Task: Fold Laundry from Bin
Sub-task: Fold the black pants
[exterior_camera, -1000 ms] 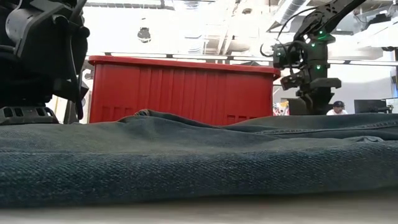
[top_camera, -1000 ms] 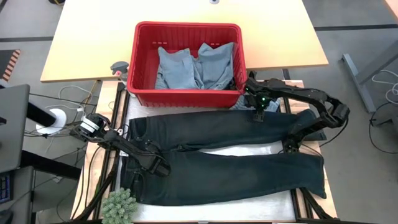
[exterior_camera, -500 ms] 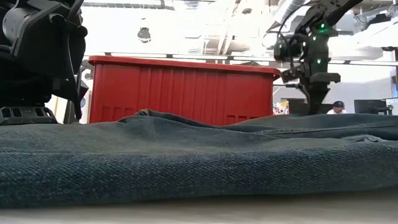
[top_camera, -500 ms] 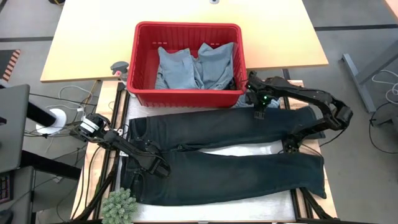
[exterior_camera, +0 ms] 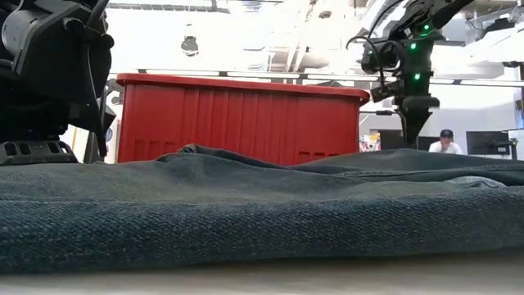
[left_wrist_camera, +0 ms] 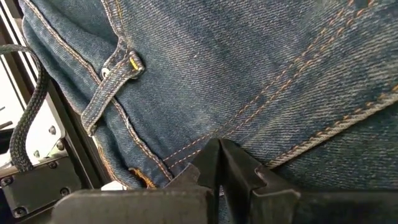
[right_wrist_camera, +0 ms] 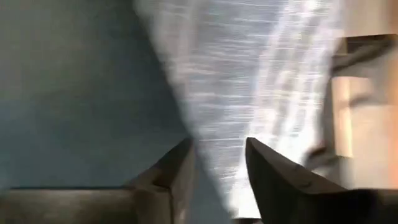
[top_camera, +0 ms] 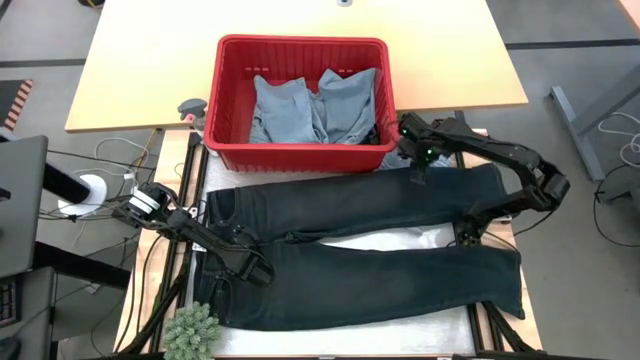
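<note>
A pair of dark blue jeans (top_camera: 400, 275) lies spread flat on the table, waistband at the left and both legs running to the right. Behind it stands the red bin (top_camera: 300, 157) with light blue laundry (top_camera: 315, 105) inside. My left gripper (top_camera: 258, 272) is shut and points down onto the seat of the jeans near the waistband. My right gripper (top_camera: 417, 172) hangs open above the far leg's far edge, beside the bin's right front corner. In the low view its fingers (exterior_camera: 409, 123) stand clear above the denim. My left gripper sets its shut fingertips (left_wrist_camera: 219, 149) down on the denim of the jeans' seat, beside an orange-stitched seam (left_wrist_camera: 186, 149) and not far from a belt loop (left_wrist_camera: 112, 84). The fingers come steeply from above. The cloth lies flat on the table under them.
A green spiky ball (top_camera: 190, 330) sits at the table's near left corner. A bare strip of white table (top_camera: 385, 240) shows between the two legs. A wooden table (top_camera: 130, 70) stands beyond the bin. A person (exterior_camera: 446, 143) sits far off in the room.
My right gripper has risen off the far leg of the jeans and drifted a little toward the bin, turning slightly as it went. The jeans lie as before. My left gripper has kept still.
</note>
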Available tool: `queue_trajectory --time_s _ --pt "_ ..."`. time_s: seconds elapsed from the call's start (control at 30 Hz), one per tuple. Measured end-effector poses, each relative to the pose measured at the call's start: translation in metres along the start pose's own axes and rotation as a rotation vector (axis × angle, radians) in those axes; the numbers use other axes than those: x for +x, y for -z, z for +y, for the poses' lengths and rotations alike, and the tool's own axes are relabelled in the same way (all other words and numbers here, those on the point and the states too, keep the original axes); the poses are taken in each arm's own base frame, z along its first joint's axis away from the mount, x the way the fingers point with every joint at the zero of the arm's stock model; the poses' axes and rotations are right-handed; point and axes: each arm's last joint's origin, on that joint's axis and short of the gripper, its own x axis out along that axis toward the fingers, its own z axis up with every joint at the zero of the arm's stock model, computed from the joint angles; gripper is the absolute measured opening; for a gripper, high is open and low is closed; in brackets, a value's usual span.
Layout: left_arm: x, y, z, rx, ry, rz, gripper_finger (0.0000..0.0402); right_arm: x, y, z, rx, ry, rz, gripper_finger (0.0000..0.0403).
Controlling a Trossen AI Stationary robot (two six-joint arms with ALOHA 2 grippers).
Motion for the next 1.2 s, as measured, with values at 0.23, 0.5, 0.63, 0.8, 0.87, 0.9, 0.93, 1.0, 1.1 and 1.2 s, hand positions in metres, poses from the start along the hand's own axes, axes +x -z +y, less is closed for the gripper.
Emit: queue_trajectory --time_s 0.23,0.5,0.63,0.8,0.87,0.9,0.93,1.0,1.1,1.2 --pt "-0.026 -0.005 -0.003 0.062 0.095 -0.125 0.0 -0.052 -0.012 0.022 -0.006 -0.299 -0.231 0.0196" --pt "-0.06 -0.01 0.033 0.08 0.095 -0.183 0.0 -0.078 -0.026 0.078 -0.127 -0.422 -0.364 0.0188" --pt "-0.082 -0.008 0.054 -0.091 0.273 -0.255 0.0 -0.081 -0.035 0.103 -0.121 -0.47 -0.446 0.0187" --pt "-0.125 -0.003 0.07 -0.006 0.712 -0.418 0.0 -0.094 -0.034 0.138 -0.228 -0.531 -0.492 0.0187" --pt "-0.145 0.0 0.077 0.118 0.884 -0.523 0.0 -0.099 -0.029 0.153 -0.267 -0.562 -0.484 0.0187" --pt "-0.154 0.002 0.081 0.174 0.953 -0.569 0.0 -0.101 -0.027 0.16 -0.274 -0.581 -0.48 0.0187" --pt "-0.16 0.003 0.084 0.225 1.012 -0.601 0.0 -0.104 -0.024 0.168 -0.281 -0.6 -0.47 0.0187" --pt "-0.169 0.006 0.087 0.318 1.091 -0.606 0.0 -0.108 -0.015 0.182 -0.294 -0.633 -0.434 0.0187" --pt "-0.172 0.009 0.087 0.433 1.161 -0.516 0.0 -0.114 0.003 0.203 -0.322 -0.657 -0.345 0.0187" --pt "-0.172 0.012 0.086 0.494 1.192 -0.465 0.0 -0.116 0.019 0.216 -0.287 -0.559 -0.297 0.0187"
